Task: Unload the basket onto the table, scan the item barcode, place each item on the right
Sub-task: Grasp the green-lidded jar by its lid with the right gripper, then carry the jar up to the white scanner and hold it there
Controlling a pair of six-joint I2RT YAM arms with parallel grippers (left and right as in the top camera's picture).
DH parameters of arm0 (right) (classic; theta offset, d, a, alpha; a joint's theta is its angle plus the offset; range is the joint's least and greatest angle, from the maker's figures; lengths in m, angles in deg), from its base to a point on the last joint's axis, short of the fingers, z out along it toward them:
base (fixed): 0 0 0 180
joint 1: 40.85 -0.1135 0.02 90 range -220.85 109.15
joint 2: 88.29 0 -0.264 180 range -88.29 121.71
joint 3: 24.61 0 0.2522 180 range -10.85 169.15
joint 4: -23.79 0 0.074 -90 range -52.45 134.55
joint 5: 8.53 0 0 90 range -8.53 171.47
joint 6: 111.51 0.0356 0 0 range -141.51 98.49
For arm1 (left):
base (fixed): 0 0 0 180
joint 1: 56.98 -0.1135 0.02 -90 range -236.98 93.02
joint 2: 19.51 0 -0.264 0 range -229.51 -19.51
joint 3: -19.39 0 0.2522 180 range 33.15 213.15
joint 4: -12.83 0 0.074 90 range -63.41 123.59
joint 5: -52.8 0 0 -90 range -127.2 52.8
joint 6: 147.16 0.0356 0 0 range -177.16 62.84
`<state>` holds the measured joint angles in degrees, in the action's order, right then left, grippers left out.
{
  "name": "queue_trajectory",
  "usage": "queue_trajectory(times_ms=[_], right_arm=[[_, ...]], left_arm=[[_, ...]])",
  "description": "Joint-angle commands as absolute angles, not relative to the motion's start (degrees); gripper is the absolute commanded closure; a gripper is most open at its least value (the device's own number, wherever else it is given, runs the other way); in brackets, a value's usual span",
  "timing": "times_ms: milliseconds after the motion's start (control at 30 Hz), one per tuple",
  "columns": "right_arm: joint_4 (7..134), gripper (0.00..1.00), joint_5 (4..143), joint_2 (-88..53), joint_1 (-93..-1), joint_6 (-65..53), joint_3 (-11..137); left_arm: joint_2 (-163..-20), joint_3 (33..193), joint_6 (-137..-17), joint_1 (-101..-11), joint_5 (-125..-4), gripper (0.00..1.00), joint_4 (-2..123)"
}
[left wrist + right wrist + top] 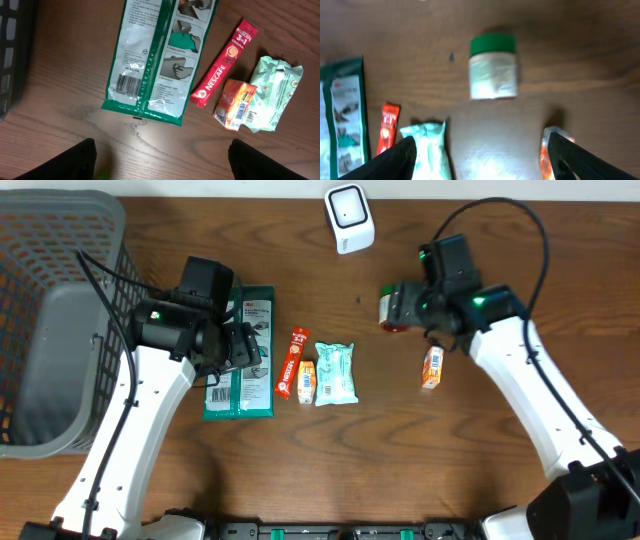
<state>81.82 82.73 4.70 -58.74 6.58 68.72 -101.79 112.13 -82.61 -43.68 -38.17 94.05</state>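
Jaws spread wide, empty: left gripper (161,147), above glossy flat green pouch (155,55), upper centre. Likewise parted, empty: right gripper (481,142), above blurred cylindrical jar (493,70), possibly plastic, green-capped.

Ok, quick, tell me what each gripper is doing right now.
Left gripper: open, jaws empty, above the green packet.
Right gripper: open, jaws empty; the green-lidded jar lies free ahead of it.

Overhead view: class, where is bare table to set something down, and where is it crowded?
Free: wood between mint packet and orange carton; the table along its front strip. Crowded: from green pouch to mint packet.
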Motion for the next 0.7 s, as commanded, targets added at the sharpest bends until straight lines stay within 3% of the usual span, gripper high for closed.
queue_trajectory(times_ms=[0, 167, 467, 567, 667], right_arm=[[81.4, 0.19, 80.8, 5.7, -55.7, 7.3, 69.6], [86.3, 0.18, 75.1, 9.3, -52.8, 3.5, 75.9], [116.7, 0.14, 73.0, 31.2, -52.2, -10.3, 117.6], [117.6, 0.03, 72.9, 38.4, -52.5, -16.8, 125.4], [116.6, 0.01, 72.5, 41.9, -52.5, -21.5, 125.5]], left_arm=[[-101.5, 112.0, -82.5, -43.5, -37.9, 0.15, 94.2], [-101.5, 112.0, -82.5, -43.5, -37.9, 0.15, 94.2], [-101.5, 112.0, -82.5, -43.5, -37.9, 0.15, 94.2], [-101.5, 112.0, -82.5, -43.5, -37.9, 0.15, 94.2], [-101.5, 112.0, -82.5, -43.5, -37.9, 0.15, 94.2]])
